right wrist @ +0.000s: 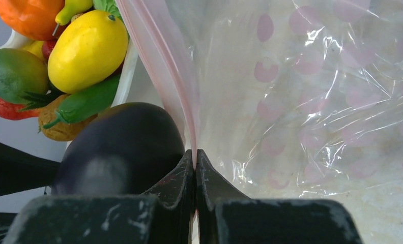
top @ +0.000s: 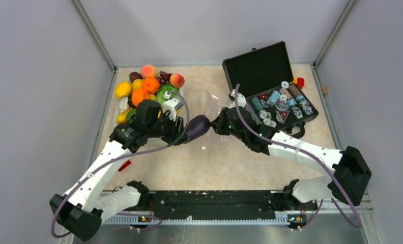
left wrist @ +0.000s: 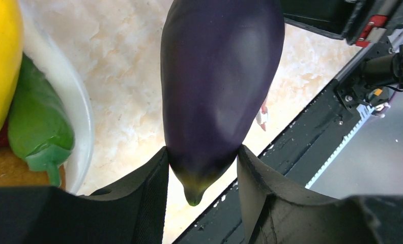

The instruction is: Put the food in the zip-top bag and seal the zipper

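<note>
The left claw [left wrist: 202, 152] grips the eggplant [left wrist: 220, 76] by its narrow stem end, one finger on each side. The fat, rounded end points away from the claw. In the top view the eggplant sits at the centre of the frame with its long axis running left to right. Its rounded end faces the right claw [right wrist: 195, 152], which is just beside it.

The right claw is closed tight on the rim of the bag [right wrist: 316, 101] and pinches it at the pink zipper [right wrist: 159, 66]. The bag rises from this grip and fills the right and upper part of the right wrist view. The zipper slants from the top centre down to the fingertips.

In that view the eggplant lies at lower left, just left of the zipper line and close against it. I cannot tell whether its tip is already between the bag's two walls or outside them.

The next push probably has to run along the eggplant's own axis, rightward in the top view, past the zipper. The rest of the food [top: 148, 86] is heaped at upper left in the basin [left wrist: 80, 112].
</note>
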`<state>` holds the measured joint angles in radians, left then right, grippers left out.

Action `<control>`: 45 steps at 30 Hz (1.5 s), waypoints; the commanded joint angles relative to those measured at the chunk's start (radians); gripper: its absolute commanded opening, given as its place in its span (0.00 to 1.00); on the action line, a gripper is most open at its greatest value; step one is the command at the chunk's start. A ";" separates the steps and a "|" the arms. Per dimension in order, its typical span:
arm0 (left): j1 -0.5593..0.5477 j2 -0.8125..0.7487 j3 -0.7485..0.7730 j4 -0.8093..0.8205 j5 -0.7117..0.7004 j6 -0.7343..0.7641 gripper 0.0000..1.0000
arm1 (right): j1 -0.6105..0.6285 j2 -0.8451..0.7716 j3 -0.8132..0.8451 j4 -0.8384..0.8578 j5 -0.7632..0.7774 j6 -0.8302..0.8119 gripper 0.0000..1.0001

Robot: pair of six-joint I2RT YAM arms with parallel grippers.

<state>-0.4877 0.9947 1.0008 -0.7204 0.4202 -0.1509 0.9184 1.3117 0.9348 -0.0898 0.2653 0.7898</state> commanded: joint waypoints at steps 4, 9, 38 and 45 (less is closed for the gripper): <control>-0.011 0.001 0.010 0.037 -0.103 -0.023 0.04 | -0.007 -0.048 0.002 0.041 -0.008 -0.024 0.00; -0.024 0.040 0.042 0.032 -0.152 -0.071 0.05 | 0.014 -0.036 0.036 0.003 -0.019 -0.071 0.00; -0.114 0.159 0.154 -0.080 -0.210 -0.060 0.10 | 0.169 0.027 0.147 -0.117 0.219 -0.342 0.00; -0.126 0.192 0.170 -0.123 -0.291 -0.064 0.10 | 0.176 -0.022 0.117 -0.073 0.221 -0.391 0.00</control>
<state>-0.6044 1.1786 1.1213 -0.8188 0.1940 -0.2298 1.0809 1.3544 1.0428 -0.2260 0.4591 0.4519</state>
